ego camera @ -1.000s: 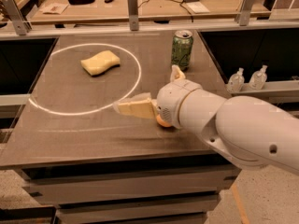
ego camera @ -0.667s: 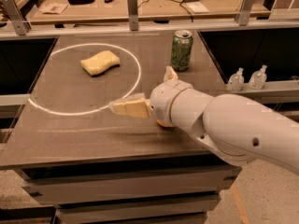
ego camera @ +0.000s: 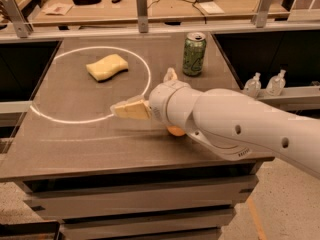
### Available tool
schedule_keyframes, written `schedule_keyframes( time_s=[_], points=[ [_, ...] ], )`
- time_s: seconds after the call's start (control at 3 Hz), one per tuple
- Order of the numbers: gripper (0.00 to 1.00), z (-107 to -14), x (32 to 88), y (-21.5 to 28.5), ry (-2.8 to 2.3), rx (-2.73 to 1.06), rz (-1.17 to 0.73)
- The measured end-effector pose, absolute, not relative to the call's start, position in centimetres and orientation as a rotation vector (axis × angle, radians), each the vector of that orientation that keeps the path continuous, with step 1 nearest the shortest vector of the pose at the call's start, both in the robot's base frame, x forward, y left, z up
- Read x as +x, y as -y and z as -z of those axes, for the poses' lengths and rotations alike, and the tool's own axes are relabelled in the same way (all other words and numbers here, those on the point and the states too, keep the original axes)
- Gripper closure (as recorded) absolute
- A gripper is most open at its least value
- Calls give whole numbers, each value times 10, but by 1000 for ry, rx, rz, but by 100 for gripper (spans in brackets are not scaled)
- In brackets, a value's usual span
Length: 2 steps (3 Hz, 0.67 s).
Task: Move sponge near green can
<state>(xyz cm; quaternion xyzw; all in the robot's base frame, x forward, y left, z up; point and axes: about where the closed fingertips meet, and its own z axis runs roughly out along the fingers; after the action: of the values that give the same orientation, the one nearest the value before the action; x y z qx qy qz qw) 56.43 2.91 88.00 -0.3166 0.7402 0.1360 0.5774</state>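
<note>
The pale yellow sponge (ego camera: 106, 66) lies flat on the dark table, inside a white circle, at the back left. The green can (ego camera: 194, 54) stands upright at the back centre-right, outside the circle. My gripper (ego camera: 143, 90) hangs over the middle of the table, right of and nearer than the sponge, left of and in front of the can. It is open and empty: one pale yellow finger (ego camera: 131, 109) points left, the other (ego camera: 171, 75) points toward the back. It touches neither sponge nor can.
A white circle (ego camera: 148, 79) is marked on the table (ego camera: 75, 134). An orange fruit (ego camera: 176, 130) peeks out under my arm. Two small clear bottles (ego camera: 254, 84) stand on a ledge to the right. A cluttered bench lies behind the rail.
My gripper has shifted slightly left, toward the sponge side. The sponge and the can have not moved.
</note>
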Motion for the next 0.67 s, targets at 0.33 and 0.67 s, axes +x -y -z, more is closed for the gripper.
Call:
schedule_keyframes(
  time_s=[0.33,0.67],
  points=[
    [0,-872,578,-38,-1750,-694,-323],
    [0,-867,593,-48,-1744,-649,-322]
  ],
)
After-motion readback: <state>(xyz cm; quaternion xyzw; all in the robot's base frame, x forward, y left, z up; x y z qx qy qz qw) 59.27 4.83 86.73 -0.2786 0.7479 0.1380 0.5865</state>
